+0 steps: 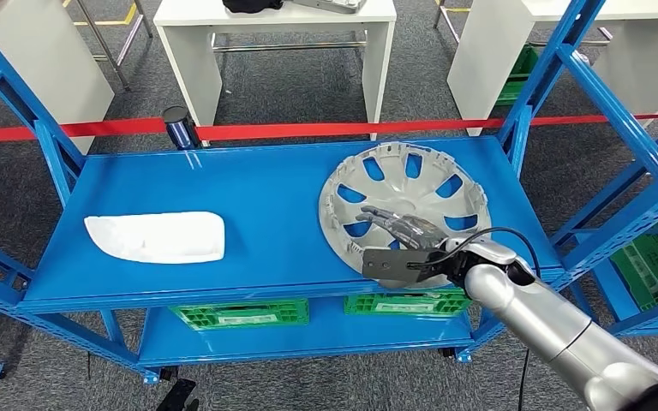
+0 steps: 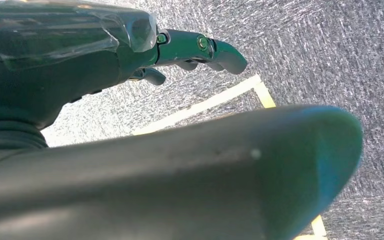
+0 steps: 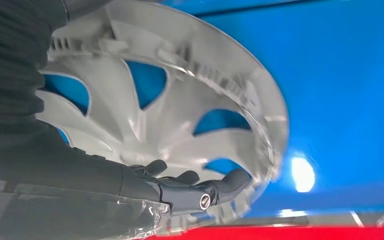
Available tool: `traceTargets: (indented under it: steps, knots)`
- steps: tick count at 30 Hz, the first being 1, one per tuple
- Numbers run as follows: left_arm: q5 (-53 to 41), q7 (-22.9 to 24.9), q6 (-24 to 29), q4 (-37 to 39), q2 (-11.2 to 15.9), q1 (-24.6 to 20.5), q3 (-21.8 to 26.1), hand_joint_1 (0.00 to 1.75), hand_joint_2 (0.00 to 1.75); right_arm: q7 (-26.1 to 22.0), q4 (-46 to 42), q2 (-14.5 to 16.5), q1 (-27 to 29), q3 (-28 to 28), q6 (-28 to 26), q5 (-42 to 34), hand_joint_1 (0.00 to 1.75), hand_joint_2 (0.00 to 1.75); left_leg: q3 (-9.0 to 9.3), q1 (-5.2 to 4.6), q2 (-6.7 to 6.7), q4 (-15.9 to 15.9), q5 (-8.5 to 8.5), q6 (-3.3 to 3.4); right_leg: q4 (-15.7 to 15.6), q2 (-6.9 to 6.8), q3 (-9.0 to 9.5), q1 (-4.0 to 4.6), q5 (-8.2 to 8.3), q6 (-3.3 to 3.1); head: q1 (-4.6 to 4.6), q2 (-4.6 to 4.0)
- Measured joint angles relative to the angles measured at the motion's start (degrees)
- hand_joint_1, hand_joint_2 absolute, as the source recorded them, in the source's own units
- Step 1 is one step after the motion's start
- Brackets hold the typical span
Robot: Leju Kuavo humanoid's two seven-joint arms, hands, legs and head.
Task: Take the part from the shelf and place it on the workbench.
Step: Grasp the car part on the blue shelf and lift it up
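Two things lie on the top board of the blue shelf [image 1: 248, 184]: a grey wheel cover [image 1: 403, 184] on my right side and a white curved part [image 1: 156, 237] on my left side, well apart from each other. My right hand [image 1: 403, 248] reaches over the near edge of the wheel cover, with my fingers [image 3: 230, 181] lying inside its bowl. From my head I cannot see the near rim, because my hand hides it. From my right wrist the fingers look a little curled against the spokes, but I cannot tell if I am gripping the cover or just touching it. My left hand [image 2: 130, 55] hangs over grey carpet with a yellow line [image 2: 205, 105] on it, holding nothing, fingers apart. A big dark blurry shape covers much of that wrist view. Green crates [image 1: 240, 313] sit on the lower board, partly hidden by the top board. White tables [image 1: 274, 34] stand behind a red tape [image 1: 308, 130], cut off at the top.
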Motion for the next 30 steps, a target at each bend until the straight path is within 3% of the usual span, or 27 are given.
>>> traceTargets:
  steps: [2, 3, 5, 7, 9, 11, 13, 14, 15, 16, 18, 20, 24, 26, 28, 29, 30]
  knots:
    - [-0.26, 0.05, 0.16, -0.06, -0.07, -0.01, 0.0, 0.0, 0.0, 0.08, 0.32, -0.25, 0.18, 0.07, 0.0, 0.5, 0.0, 1.75, -0.01, 0.06, -0.08, 0.42, -0.28, -0.33, -7.28, -0.15, 3.52, -0.28, 3.0, 1.11, 0.01, 0.0]
    - [-0.38, 0.08, 0.2, -0.09, -0.08, -0.03, 0.0, 0.0, 0.0, 0.1, 0.44, -0.32, 0.2, 0.07, 0.01, 0.72, 0.0, 1.75, -0.12, -0.05, -0.11, 0.79, -0.55, -0.63, -11.2, -0.21, 5.57, -0.29, 4.36, 1.21, 0.03, 0.0]
    - [-0.64, 0.24, 0.29, -0.1, -0.05, -0.06, 0.0, 0.0, 0.0, 0.13, 0.65, -0.42, 0.35, 0.04, 0.23, 1.21, 0.0, 1.75, -0.32, -0.28, -0.11, 1.36, -0.97, -1.16, -15.27, -0.28, 7.74, -0.19, 5.67, 0.53, 0.0, 0.0]
    - [-0.84, 0.43, 0.35, -0.1, -0.02, -0.1, -0.01, 0.0, 0.0, 0.09, 0.89, -0.48, 0.56, 0.01, 0.65, 1.8, 0.0, 1.75, -0.39, -0.24, -0.08, 1.46, -1.06, -1.54, -15.37, -0.22, 7.77, -0.08, 5.8, -0.48, -0.03, 0.0]
    - [-0.86, 0.54, 0.35, -0.11, -0.04, -0.15, -0.02, 0.0, 0.0, 0.02, 1.1, -0.47, 0.56, 0.0, 1.08, 2.23, 0.0, 1.75, -0.96, 0.0, -0.05, 2.6, -1.95, -2.11, -15.47, -0.19, 7.89, -0.27, 5.87, -1.1, -0.07, 0.0]
    - [-0.89, 0.59, 0.38, -0.12, -0.02, -0.23, -0.02, 0.0, 0.0, -0.02, 1.31, -0.45, 0.45, -0.01, 1.68, 2.59, 0.0, 1.75, -3.38, 0.26, -0.02, 7.78, -4.84, -2.78, -15.53, -0.19, 8.01, -0.46, 5.86, -1.45, -0.17, 0.0]
    - [-0.98, 0.67, 0.42, -0.12, 0.02, -0.28, -0.03, 0.0, 0.0, 0.07, 1.66, -0.43, 0.41, 0.19, 2.57, 3.08, 0.0, 1.75, -7.15, 0.51, -0.01, 15.63, -8.07, -3.2, -15.51, -0.2, 8.01, -0.38, 5.8, -1.57, -0.21, 0.0]
    - [-1.05, 0.72, 0.42, -0.12, 0.02, -0.28, -0.04, 0.0, 0.0, 0.12, 1.87, -0.42, 0.41, 0.34, 2.99, 3.32, 0.0, 1.75, -8.41, 0.58, 0.0, 18.02, -8.59, -3.26, -15.51, -0.2, 8.02, -0.33, 5.79, -1.58, -0.21, 0.0]
    - [-1.15, 0.77, 0.42, -0.12, 0.01, -0.29, -0.04, 0.0, 0.0, 0.17, 2.06, -0.39, 0.41, 0.48, 3.31, 3.54, 0.0, 1.75, -8.63, 0.6, 0.0, 18.21, -8.02, -3.22, -15.51, -0.17, 8.04, -0.29, 5.78, -1.59, -0.21, 0.0]
    - [-1.27, 0.8, 0.41, -0.12, 0.01, -0.33, -0.04, 0.0, 0.0, 0.18, 2.19, -0.37, 0.4, 0.57, 3.5, 3.7, 0.0, 1.75, -7.69, 0.6, 0.0, 16.03, -6.46, -3.07, -15.51, -0.13, 8.08, -0.25, 5.77, -1.58, -0.21, 0.0]
    - [-1.51, 0.86, 0.41, -0.12, 0.1, -0.5, -0.02, 0.0, 0.0, 0.18, 2.33, -0.3, 0.26, 0.63, 3.83, 3.94, 0.0, 1.75, -3.74, 0.47, -0.01, 7.95, -2.73, -2.5, -15.52, -0.02, 8.18, -0.14, 5.76, -1.55, -0.2, 0.0]
    - [-1.6, 0.94, 0.42, -0.12, 0.22, -0.79, 0.01, 0.0, 0.0, 0.18, 2.53, -0.26, -0.1, 0.75, 4.46, 4.07, 0.0, 1.75, -1.0, 0.14, 0.0, 2.64, -1.29, -1.95, -15.51, 0.01, 8.04, 0.08, 5.79, -1.33, -0.16, 0.0]
    - [-1.61, 0.97, 0.66, -0.13, 0.4, -0.96, 0.24, 0.0, 0.0, 0.16, 3.13, -0.18, -0.57, 1.14, 5.73, 4.36, 0.0, 1.75, -0.21, 0.03, 0.07, 1.04, -0.93, -0.93, -15.22, -0.07, 7.52, 0.09, 5.66, -0.44, -0.12, 0.0]
    - [-1.61, 0.9, 0.79, -0.17, 0.38, -1.08, 0.55, 0.0, 0.0, 0.1, 3.89, -0.15, -1.29, 1.57, 6.33, 4.54, 0.0, 1.75, 0.17, 0.19, 0.14, 0.28, -0.43, -0.32, -11.0, -0.13, 5.43, 0.1, 3.58, -0.61, -0.02, 0.0]
    - [-1.61, 0.84, 0.87, -0.21, 0.37, -1.13, 0.82, 0.0, 0.0, 0.0, 5.15, -0.15, -1.86, 2.16, 6.78, 4.65, 0.0, 1.75, 0.16, 0.02, 0.11, 0.22, -0.37, -0.1, -3.1, -0.14, 1.73, 0.13, 0.53, -0.98, 0.02, 0.0]
    - [-1.61, 0.83, 0.87, -0.21, 0.38, -1.12, 0.91, 0.0, 0.0, -0.05, 5.78, -0.15, -1.92, 2.47, 6.89, 4.66, 0.0, 1.75, 0.15, -0.02, 0.06, 0.25, -0.38, -0.07, -0.15, -0.15, 0.29, 0.12, -0.28, -0.91, 0.02, 0.0]
    - [-1.61, 0.82, 0.87, -0.21, 0.39, -1.11, 0.99, 0.0, 0.0, -0.09, 6.34, -0.15, -1.91, 2.78, 6.97, 4.66, 0.0, 1.75, 0.15, -0.03, 0.0, 0.29, -0.4, -0.07, 0.81, -0.15, -0.22, 0.08, -0.27, -0.62, 0.02, 0.0]
